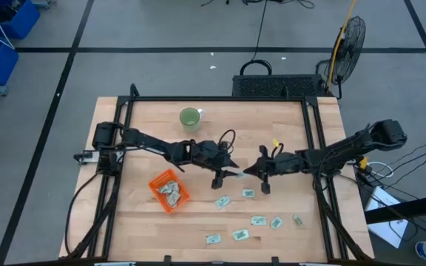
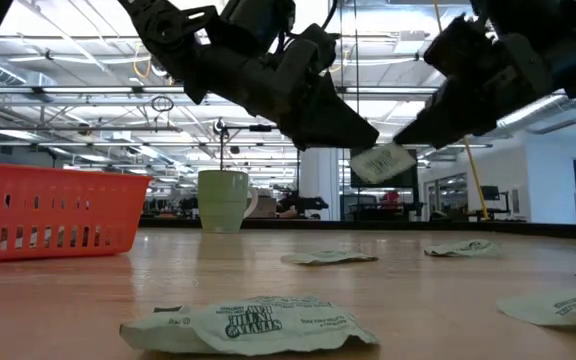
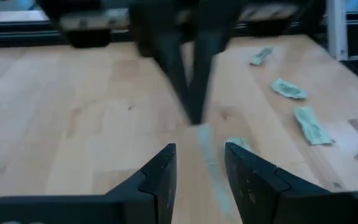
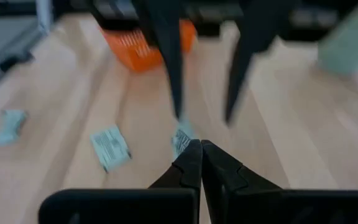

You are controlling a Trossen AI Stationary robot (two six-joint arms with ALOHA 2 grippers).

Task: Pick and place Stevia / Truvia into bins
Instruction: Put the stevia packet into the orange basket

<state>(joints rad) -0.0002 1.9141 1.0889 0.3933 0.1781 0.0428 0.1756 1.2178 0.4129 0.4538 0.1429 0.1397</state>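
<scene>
My right gripper (image 1: pixel 247 172) is mid-table, shut on one pale green-white sachet (image 1: pixel 237 173) in the air. My left gripper (image 1: pixel 226 173) faces it from the table's left, open. In the left wrist view its fingers (image 3: pixel 166 171) stand on either side of the sachet's free end (image 3: pixel 210 158); I see no touch. The orange tray (image 1: pixel 156 185) sits to the near left of both grippers with several sachets inside. Several more sachets (image 1: pixel 258 220) lie flat on the wood near the table's near edge. My right gripper (image 4: pixel 201 149) pinches the sachet between its two shut fingertips, at the sachet's right-hand end (image 4: pixel 182 140). The fingers come roughly level from the table's right side. The sachet (image 2: pixel 383 162) is lifted clear of the table and sticks out tilted toward my left gripper.
A round light-green cup (image 1: pixel 189 117) stands toward the far edge, behind the left arm. Loose sachets (image 2: pixel 253 325) lie close to the near edge, and others (image 1: pixel 222 201) lie just below the grippers. A black frame (image 1: pixel 220 98) borders the tabletop. Bare wood shows between tray and cup.
</scene>
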